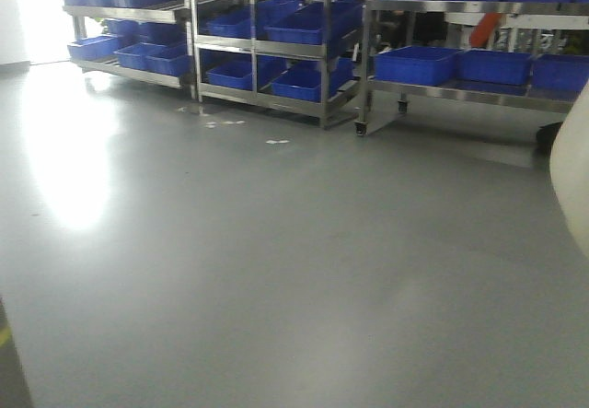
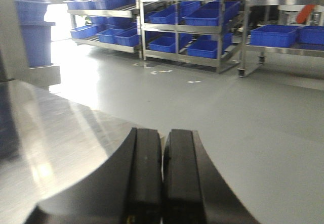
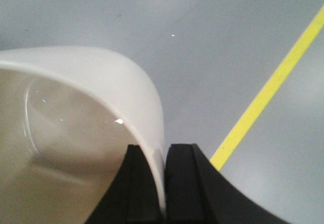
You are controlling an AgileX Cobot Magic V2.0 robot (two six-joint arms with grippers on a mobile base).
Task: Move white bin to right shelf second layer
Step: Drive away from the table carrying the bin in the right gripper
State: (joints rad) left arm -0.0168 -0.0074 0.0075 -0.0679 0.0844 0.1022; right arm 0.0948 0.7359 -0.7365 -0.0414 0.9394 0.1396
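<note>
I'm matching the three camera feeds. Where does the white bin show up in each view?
Exterior front-facing: the white bin is a blurred off-white sliver at the right edge.
Left wrist-mounted: not in it.
Right wrist-mounted: it fills the lower left, wall pinched by the right end effector.
Shared landmark: the grey floor, in all three; blue crates only in the first two.

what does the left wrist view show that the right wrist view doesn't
Only left wrist: racks of blue crates, a shiny steel tabletop, and the left gripper shut on nothing. Only right wrist: the white bin, its wall pinched in the right gripper, and a yellow floor line. Both: grey floor and black gripper fingers at the bottom edge.
</note>
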